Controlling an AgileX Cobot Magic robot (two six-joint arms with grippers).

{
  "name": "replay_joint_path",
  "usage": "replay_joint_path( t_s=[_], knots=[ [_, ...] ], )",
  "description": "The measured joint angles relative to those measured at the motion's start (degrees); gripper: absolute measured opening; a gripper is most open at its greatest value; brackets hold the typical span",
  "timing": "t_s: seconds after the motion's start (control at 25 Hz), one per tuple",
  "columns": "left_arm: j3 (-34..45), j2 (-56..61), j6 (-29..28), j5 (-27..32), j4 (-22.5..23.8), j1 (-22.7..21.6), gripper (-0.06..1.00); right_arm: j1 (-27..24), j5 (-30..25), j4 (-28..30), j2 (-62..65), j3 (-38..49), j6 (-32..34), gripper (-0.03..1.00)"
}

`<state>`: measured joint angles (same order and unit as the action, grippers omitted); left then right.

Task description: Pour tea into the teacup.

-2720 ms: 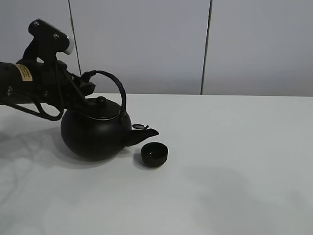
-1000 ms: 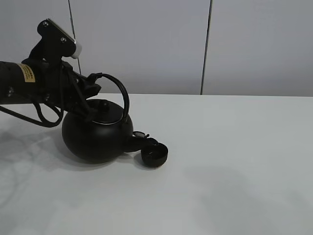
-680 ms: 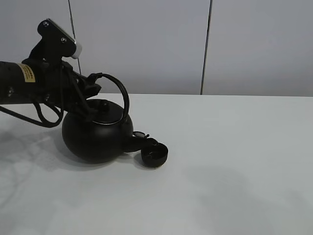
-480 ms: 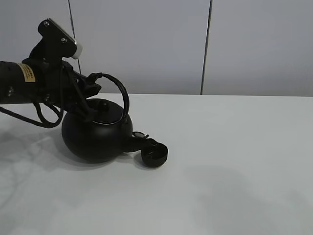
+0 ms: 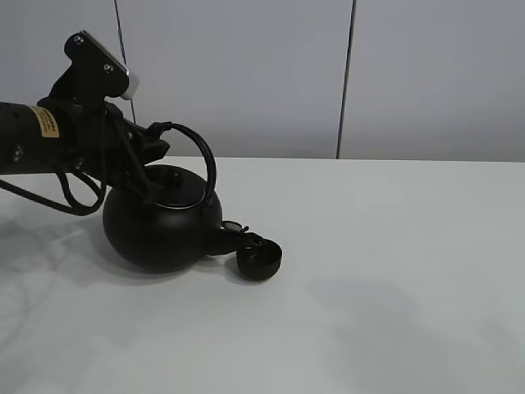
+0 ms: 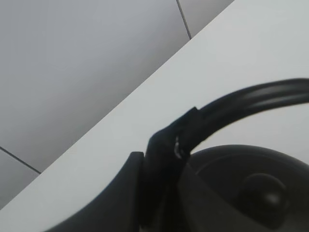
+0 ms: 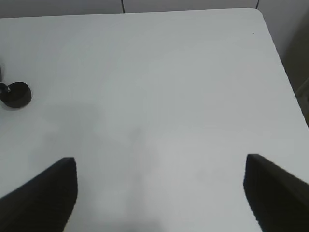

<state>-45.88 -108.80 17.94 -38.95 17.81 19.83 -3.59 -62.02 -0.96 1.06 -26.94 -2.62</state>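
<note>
The pour looks underway: the left gripper [image 5: 146, 139] is clamped on the kettle [image 5: 162, 230] handle, and below and beyond its jaws the tipped spout meets the teacup [image 5: 259, 260] rim. No tea is visible. The right gripper [image 7: 159, 193] hangs wide, empty, well apart; nothing obstructs

Spread right gripper [image 7: 159, 193] above white table [image 7: 183, 87]; teacup [image 7: 16, 94] far off.
</note>
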Motion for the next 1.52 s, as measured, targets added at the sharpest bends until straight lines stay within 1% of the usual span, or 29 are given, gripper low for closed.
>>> replay_joint_path(
  t_s=[0.4, 0.68, 0.96, 1.08, 1.36, 1.52],
  knots=[
    [-0.3, 0.0, 0.75, -0.18, 0.0, 0.0, 0.11, 0.0, 0.0, 0.0, 0.0, 0.0, 0.0, 0.64],
    [-2.51, 0.0, 1.34, 2.7, 0.19, 0.0, 0.11, 0.0, 0.07, 0.0, 0.0, 0.0, 0.0, 0.64],
    [-2.63, 0.0, 1.21, 3.05, 0.19, 0.0, 0.11, 0.0, 0.07, 0.0, 0.0, 0.0, 0.0, 0.64],
    [-2.63, 0.0, -1.33, 3.09, 0.24, 0.0, 0.11, 0.0, 0.07, 0.0, 0.0, 0.0, 0.0, 0.64],
    [-2.63, 0.0, -10.4, 3.09, 0.68, 0.0, 0.11, 0.0, 0.07, 0.0, 0.0, 0.0, 0.0, 0.64],
    [-2.63, 0.0, -14.74, 2.93, 1.75, 0.0, 0.11, 0.0, 0.07, 0.0, 0.0, 0.0, 0.0, 0.64]
  ],
)
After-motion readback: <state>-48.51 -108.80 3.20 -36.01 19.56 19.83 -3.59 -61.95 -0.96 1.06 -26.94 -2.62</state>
